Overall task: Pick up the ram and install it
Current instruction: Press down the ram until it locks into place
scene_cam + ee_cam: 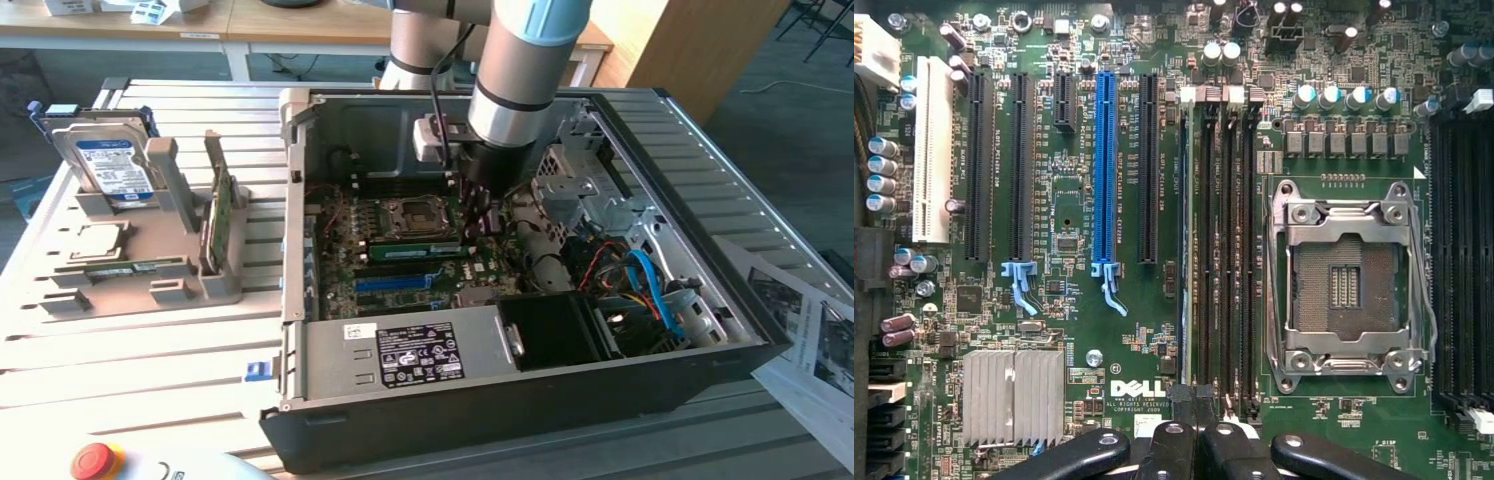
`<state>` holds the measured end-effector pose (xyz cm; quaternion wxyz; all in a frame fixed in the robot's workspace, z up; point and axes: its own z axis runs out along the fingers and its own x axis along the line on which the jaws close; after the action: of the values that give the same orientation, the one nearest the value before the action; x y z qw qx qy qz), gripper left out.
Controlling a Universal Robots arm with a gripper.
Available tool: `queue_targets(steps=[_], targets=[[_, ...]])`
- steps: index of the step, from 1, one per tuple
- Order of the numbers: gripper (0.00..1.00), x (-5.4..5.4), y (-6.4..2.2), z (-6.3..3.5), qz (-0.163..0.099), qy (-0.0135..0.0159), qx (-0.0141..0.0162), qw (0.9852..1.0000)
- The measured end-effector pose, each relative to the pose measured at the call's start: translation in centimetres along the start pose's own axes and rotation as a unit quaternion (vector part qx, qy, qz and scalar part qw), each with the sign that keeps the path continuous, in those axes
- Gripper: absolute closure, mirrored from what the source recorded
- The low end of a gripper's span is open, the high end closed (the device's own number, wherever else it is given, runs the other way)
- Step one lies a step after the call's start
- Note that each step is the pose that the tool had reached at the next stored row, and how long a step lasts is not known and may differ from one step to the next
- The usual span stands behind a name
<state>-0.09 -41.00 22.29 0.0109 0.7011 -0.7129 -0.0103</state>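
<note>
Claw closed, black fingertips pressed together right over one end of the memory slot bank. The ram, a slim long green circuit-board stick, stands on edge in the black slots just beside the empty silver processor socket, inside the open black computer case. Its long axis runs parallel to the slots. In the exterior view it stretches from under the claw toward the exterior view's left, so the claw sits at its right-hand end, not mid-span. Judgement: contact or near-contact at that end; the fingers don't pinch the top edge, at most they just bear on it. Only one arm, already on it. The larger upright green card sits well apart, on the grey tray outside the case
</note>
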Motion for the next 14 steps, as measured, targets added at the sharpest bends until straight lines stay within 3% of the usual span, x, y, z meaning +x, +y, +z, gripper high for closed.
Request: queue_targets(steps=[14], targets=[[0.89, 0.00, 0.01, -0.26, 0.000, -0.0001, -0.0002, 1.0000]])
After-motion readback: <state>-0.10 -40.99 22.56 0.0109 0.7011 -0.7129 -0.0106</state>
